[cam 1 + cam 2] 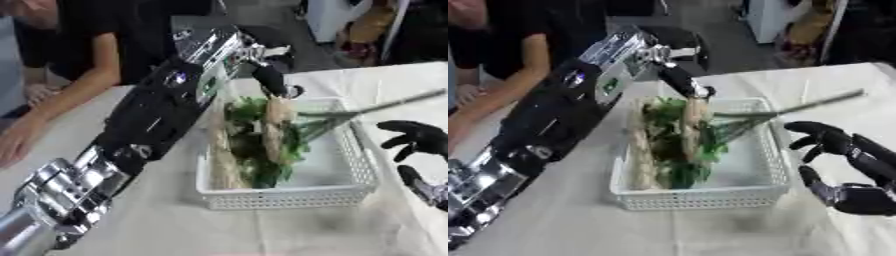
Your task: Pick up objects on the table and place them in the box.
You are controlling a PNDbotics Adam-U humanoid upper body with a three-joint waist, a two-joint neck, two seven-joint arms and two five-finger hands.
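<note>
A white lattice box (pixel 289 196) stands on the cloth-covered table (pixel 175 227). In it lie leafy greens (pixel 249 145) and a pale long piece (pixel 223 165) along its left wall. My left arm reaches from the lower left across to the box's far rim. My left hand (pixel 677 76) points down there, fingers closed on the top of a pale long vegetable (pixel 692 127) that hangs upright over the greens. A thin grey-green stalk (pixel 394 102) sticks out over the box's right rim. My right hand (pixel 833 141) hovers open just right of the box, holding nothing.
The white cloth wrinkles at the right of the box. Chairs and boxes stand on the floor beyond the table's far edge.
</note>
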